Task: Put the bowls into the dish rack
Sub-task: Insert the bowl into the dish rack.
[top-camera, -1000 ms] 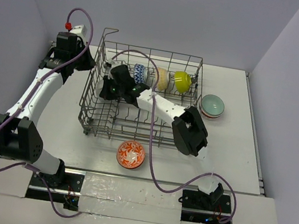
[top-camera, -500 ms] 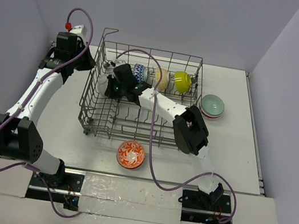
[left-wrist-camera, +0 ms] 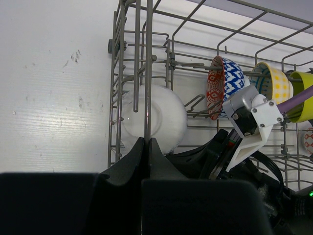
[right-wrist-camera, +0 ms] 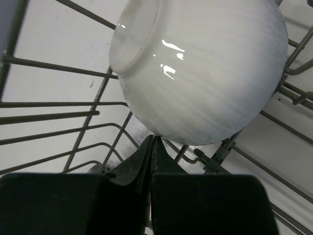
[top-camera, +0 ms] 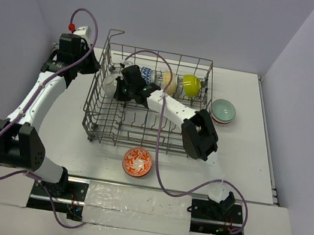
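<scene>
The dish rack [top-camera: 143,128] stands mid-table. My left gripper [left-wrist-camera: 146,140] is shut on a wire of its left rim [top-camera: 95,65]. My right gripper [right-wrist-camera: 152,139] reaches inside the rack [top-camera: 117,86], shut, with its tips against the lower wall of a white bowl [right-wrist-camera: 205,73]. That bowl [top-camera: 108,84] leans on its side by the rack's left wall [left-wrist-camera: 159,117]. A blue-white bowl [top-camera: 147,75], a pale yellow one [top-camera: 170,82] and a lime one [top-camera: 190,85] stand on edge along the back row.
An orange patterned bowl [top-camera: 137,162] sits on the table in front of the rack. A grey-green bowl [top-camera: 223,110] rests on another bowl right of the rack. The right arm's purple cable [top-camera: 162,103] loops over the rack. Walls close in on three sides.
My right gripper has shifted toward the back of the rack, and the white bowl now shows at the rack's left wall. The left arm has not moved.
</scene>
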You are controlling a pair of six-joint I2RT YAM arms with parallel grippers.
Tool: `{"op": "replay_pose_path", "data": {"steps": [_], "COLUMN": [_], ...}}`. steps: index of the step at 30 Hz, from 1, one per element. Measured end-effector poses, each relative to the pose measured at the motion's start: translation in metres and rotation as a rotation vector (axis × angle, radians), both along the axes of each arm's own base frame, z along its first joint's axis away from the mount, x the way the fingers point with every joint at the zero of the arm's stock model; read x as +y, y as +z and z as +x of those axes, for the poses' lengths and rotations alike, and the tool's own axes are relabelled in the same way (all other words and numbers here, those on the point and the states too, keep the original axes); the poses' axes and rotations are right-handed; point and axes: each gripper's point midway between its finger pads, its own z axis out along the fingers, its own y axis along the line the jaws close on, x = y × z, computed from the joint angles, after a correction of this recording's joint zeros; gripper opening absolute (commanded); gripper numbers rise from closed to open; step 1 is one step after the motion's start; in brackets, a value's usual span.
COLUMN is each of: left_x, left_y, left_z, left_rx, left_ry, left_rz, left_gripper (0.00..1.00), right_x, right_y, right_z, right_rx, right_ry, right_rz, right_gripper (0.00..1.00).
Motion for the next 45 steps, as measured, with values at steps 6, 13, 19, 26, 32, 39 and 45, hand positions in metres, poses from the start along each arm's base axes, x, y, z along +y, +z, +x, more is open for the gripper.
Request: {"op": "replay_pose_path", "data": {"steps": [6,13,19,26,32,39,45], "left_x": [0.0,0.0,0.0,0.0,0.0,0.0,0.0], "left_y": [0.0,0.0,0.0,0.0,0.0,0.0,0.0], "left_z": [0.0,0.0,0.0,0.0,0.0,0.0,0.0], "left_rx": [0.0,0.0,0.0,0.0,0.001,0.003,0.003], "left_ry": [0.0,-0.001,0.0,-0.001,-0.001,-0.001,-0.002], "left_rz": [0.0,0.0,0.0,0.0,0.0,0.0,0.0], "left_gripper": [0.0,0.0,0.0,0.0,0.0,0.0,0.0], "right_x": [0.006,0.003,-0.005,-0.011,-0.013,-0.015,-0.015], "right_y": [0.016,0.02,0.004,0.002,0.003,0.005,0.002], "right_z": [0.012,0.03,0.037,0.042,0.045,0.05,0.055], "right_rx": [-0.026,-0.042,-0.021,-0.016,-0.017,-0.021,-0.022], "right_ry": [-0.008,-0.033,-0.051,-0.063,-0.069,-0.081,-0.088], "right_rz": [0.03,0.044,0.021,0.015,0.016,0.022,0.028], "right_gripper": [0.0,0.0,0.0,0.0,0.0,0.0,0.0]}}
